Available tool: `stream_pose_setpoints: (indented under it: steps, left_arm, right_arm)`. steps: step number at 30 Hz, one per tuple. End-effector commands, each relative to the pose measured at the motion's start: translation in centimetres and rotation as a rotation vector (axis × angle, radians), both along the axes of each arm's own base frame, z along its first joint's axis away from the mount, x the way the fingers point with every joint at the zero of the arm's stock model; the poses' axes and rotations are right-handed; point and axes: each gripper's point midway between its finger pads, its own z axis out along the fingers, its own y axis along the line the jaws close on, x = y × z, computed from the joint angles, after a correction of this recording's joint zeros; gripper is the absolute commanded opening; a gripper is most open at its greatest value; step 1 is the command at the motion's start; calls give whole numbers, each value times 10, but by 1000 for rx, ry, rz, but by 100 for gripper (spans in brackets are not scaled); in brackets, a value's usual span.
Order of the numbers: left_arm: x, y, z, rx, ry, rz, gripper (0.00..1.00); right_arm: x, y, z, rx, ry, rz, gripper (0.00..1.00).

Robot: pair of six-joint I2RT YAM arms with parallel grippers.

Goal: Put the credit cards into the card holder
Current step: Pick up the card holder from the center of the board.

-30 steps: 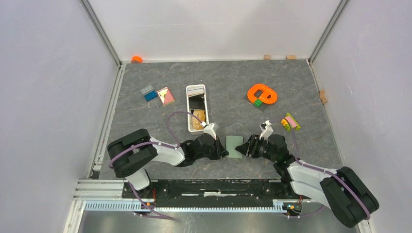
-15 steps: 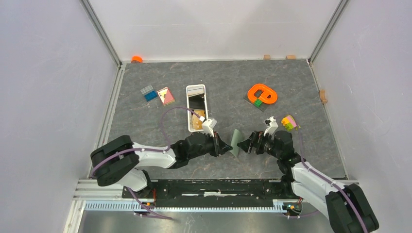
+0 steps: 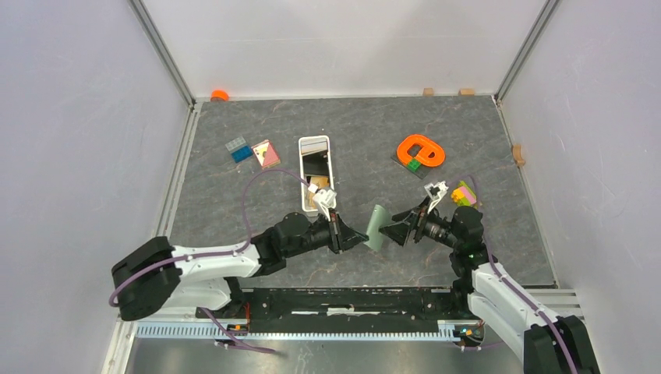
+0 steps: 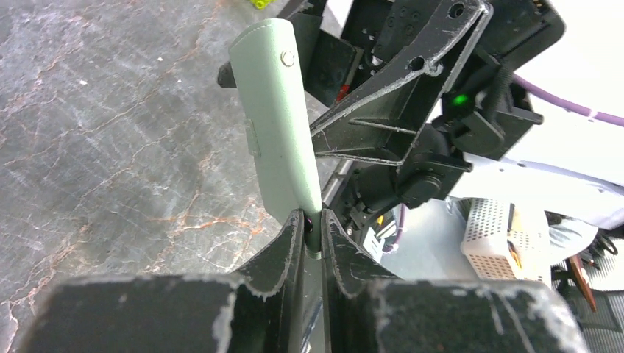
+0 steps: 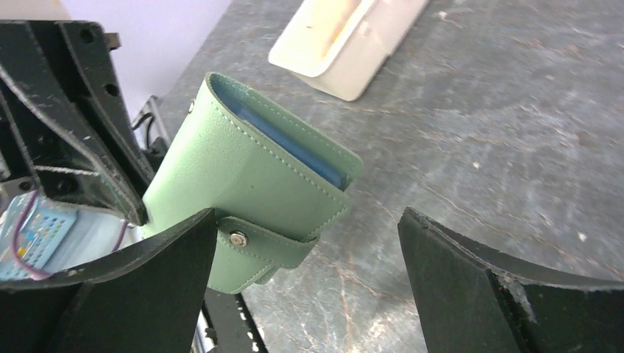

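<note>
Inventory of worktop (image 3: 234, 202), grey and marbled, as you see it from above and from both wrists.

1. Card holder (image 3: 377, 227) (image 4: 276, 118) (image 5: 250, 176): sage green and folded, near the front middle of the worktop between the two arms. It is held up in the air, tilted. From the right wrist you can see its pale blue inside along the upper edge and a strap with a snap wrapped round the lower corner. Its low edge is clear of the worktop.

2. Left gripper (image 3: 360, 237) (image 4: 310, 220): the jaws are pinched together on one narrow edge of the card holder, which reaches away from them.

3. Right gripper (image 3: 392, 227) (image 5: 309, 213): the jaws are spread wide. The strap end of the card holder lies between them and they are not clamped on it.

4. Credit cards (image 3: 315, 165): look for a dark one and a tan one lying in the white tray (image 3: 314, 141), behind the left gripper and well apart from the card holder.

5. Orange ring toy (image 3: 421, 150): back right, with a green block against it.

6. Coloured block toy (image 3: 465, 193): just behind the right wrist.

7. Blue-grey block (image 3: 238, 148) and pink-yellow piece (image 3: 266, 153): side by side, left of the tray.

8. Orange cap (image 3: 220, 95): back left corner.
</note>
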Motion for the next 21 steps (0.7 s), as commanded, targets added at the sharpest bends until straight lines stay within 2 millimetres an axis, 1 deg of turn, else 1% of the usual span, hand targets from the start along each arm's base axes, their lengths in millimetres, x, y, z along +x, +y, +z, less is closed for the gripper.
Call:
stream_pose_setpoints:
  steps: [1,6,10,11,13,14,17,19,21]
  left_arm:
    - [-12,6,34,-43,-109,-77,2]
    - [-23,15,57,-93,-128,-106,2]
    - [-25,20,64,-112,-129,-108,2]
    - [-24,21,64,-114,-128,-100,2]
    - [-22,22,64,-115,-122,-90,2]
    - [-20,23,63,-114,-118,-83,2]
    - [-17,22,60,-107,-113,-80,2]
    - [-17,21,59,-103,-110,-87,2]
    - [-17,22,60,-104,-107,-88,2]
  right_arm:
    - [-11,15,57,138,-182,140,98]
    - [-33,23,102,263,-294,267,98]
    - [-50,25,126,337,-325,366,98]
    - [-55,25,131,352,-331,388,96]
    - [-65,24,142,391,-359,426,86]
    - [-69,24,146,414,-347,438,79]
    - [-78,22,154,471,-340,460,57]
    - [-80,21,156,491,-329,473,33]
    - [-81,21,158,506,-322,483,11]
